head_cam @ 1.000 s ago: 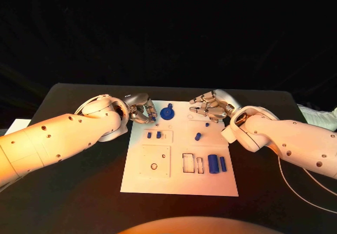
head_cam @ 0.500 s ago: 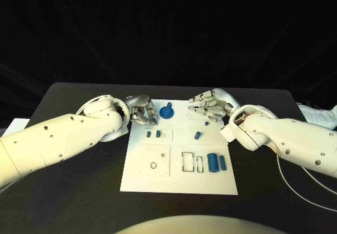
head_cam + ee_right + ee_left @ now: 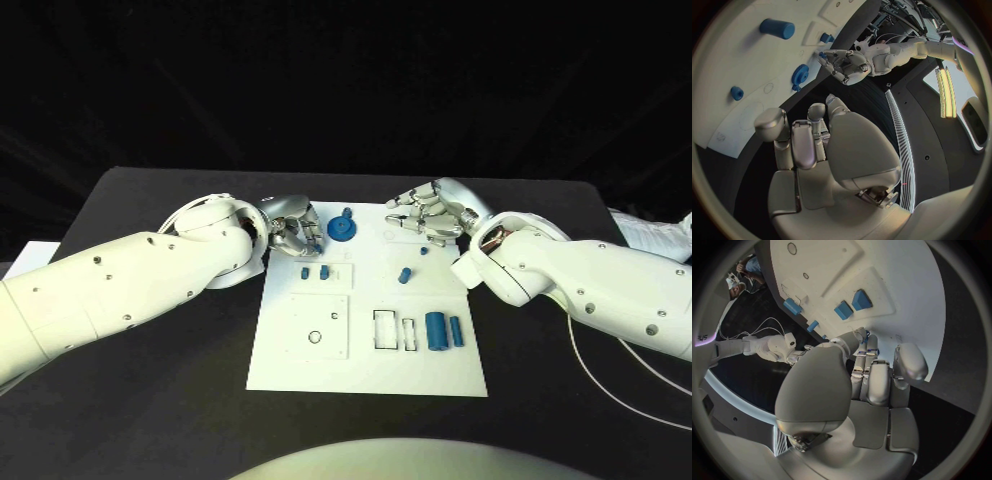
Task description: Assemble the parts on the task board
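Two hands sit at the far end of the task board — the left hand at its far left corner, the right hand at the far right. The left has fingers curled in with a small blue piece at the fingertips; the right is part open with nothing visibly in it. Between them stands the blue gear. Nearer in: two small blue blocks, a tilted blue peg, and two blue cylinders beside a rectangular slot. Since half a second ago, hands and parts look about the same. Black bench, dark room behind.
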Controlling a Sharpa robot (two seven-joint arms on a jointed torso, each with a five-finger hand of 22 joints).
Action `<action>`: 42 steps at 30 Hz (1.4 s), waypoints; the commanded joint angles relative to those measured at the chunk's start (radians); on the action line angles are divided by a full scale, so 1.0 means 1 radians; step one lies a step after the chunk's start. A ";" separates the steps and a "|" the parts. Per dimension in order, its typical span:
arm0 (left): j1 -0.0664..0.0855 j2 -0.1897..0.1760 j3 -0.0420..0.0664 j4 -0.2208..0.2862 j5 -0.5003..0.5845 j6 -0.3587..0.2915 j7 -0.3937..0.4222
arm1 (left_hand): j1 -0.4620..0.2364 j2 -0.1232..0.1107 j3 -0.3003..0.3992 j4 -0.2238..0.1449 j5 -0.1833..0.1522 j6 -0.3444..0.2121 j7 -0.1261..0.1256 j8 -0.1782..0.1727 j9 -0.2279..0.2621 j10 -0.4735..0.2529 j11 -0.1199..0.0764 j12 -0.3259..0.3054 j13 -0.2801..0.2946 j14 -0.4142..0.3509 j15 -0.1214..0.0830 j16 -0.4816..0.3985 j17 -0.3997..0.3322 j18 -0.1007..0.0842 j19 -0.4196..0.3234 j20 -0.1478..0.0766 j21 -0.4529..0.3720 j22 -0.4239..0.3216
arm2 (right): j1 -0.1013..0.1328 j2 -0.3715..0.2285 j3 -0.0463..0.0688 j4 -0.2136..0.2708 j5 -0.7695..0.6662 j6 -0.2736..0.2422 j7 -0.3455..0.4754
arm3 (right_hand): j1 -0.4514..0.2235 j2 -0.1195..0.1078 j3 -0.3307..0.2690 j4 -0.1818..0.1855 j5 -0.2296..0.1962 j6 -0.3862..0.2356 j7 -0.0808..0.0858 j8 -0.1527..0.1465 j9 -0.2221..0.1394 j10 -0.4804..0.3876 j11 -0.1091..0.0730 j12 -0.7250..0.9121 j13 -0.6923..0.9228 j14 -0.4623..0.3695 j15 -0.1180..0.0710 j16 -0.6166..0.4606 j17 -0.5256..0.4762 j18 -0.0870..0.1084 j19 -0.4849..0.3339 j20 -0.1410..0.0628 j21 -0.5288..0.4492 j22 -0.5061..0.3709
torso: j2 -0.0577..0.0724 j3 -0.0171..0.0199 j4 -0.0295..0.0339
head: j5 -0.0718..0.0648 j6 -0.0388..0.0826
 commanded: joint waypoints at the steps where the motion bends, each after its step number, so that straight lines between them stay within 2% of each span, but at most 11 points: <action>1: -0.002 0.004 -0.001 0.000 -0.005 0.020 0.001 | -0.011 0.000 0.005 -0.002 0.002 0.006 0.001 -0.004 0.000 0.005 -0.002 -0.004 -0.001 0.025 -0.003 0.000 -0.001 -0.019 0.005 0.000 0.002 0.001 | -0.001 0.000 0.000 0.002 -0.002 0.007 0.010 | -0.007 0.000 0.007 0.001 0.003 0.007 -0.002 0.004 -0.001 0.006 -0.002 0.006 -0.001 0.027 -0.009 -0.005 0.000 0.016 -0.001 -0.002 -0.004 -0.002 | -0.001 0.0001 0.0001 | 0.000 0.000; 10: -0.002 0.018 -0.001 -0.007 -0.029 0.020 -0.010 | -0.014 0.000 0.005 -0.002 0.001 0.009 0.001 -0.004 -0.001 0.008 -0.002 -0.005 0.000 0.024 -0.004 -0.002 -0.006 -0.019 0.004 0.000 0.001 0.000 | -0.001 0.001 0.000 0.002 -0.002 0.009 0.009 | -0.007 0.000 0.007 0.001 0.003 0.007 -0.002 0.004 -0.001 0.006 -0.002 0.006 -0.001 0.027 -0.009 -0.005 0.000 0.016 -0.001 -0.002 -0.004 -0.002 | 0.000 -0.0001 -0.0013 | 0.000 -0.001; 31: -0.002 0.026 -0.003 -0.018 -0.044 0.071 -0.022 | -0.027 -0.006 0.004 -0.007 0.000 0.011 -0.003 -0.011 -0.007 0.011 -0.004 -0.018 0.001 0.015 -0.005 -0.014 -0.031 -0.014 -0.007 -0.001 -0.025 -0.009 | -0.001 -0.001 0.000 0.001 -0.001 0.013 0.009 | -0.008 0.000 0.009 0.001 0.005 0.007 -0.003 0.004 -0.001 0.007 -0.002 0.007 -0.001 0.027 -0.009 -0.005 0.001 0.016 0.000 -0.002 -0.004 -0.002 | -0.001 -0.0001 -0.0002 | -0.005 -0.006; 38: -0.002 0.028 -0.004 -0.023 -0.042 0.067 -0.011 | -0.049 -0.024 -0.001 -0.006 -0.001 -0.053 0.007 -0.054 -0.030 -0.042 0.013 -0.055 -0.011 0.007 0.009 -0.018 -0.046 -0.012 -0.019 0.008 -0.047 -0.015 | -0.001 -0.001 0.000 0.000 -0.001 0.014 0.009 | -0.008 0.000 0.009 0.001 0.005 0.007 -0.003 0.004 -0.001 0.007 -0.002 0.007 -0.001 0.027 -0.009 -0.005 0.001 0.016 0.000 -0.002 -0.004 -0.002 | -0.001 0.0000 0.0013 | -0.005 -0.007; 42: -0.003 0.028 -0.004 -0.024 -0.041 0.062 -0.008 | -0.054 -0.027 -0.003 -0.005 -0.001 -0.068 0.009 -0.064 -0.036 -0.049 0.016 -0.060 -0.013 0.006 0.011 -0.018 -0.049 -0.011 -0.021 0.011 -0.050 -0.015 | -0.001 -0.001 0.000 0.000 -0.001 0.014 0.008 | -0.010 -0.001 0.009 0.002 0.005 0.007 -0.003 0.004 -0.001 0.010 -0.002 0.010 0.000 0.028 -0.009 -0.004 0.003 0.016 0.001 -0.003 -0.004 0.000 | -0.001 -0.0002 0.0005 | -0.005 -0.007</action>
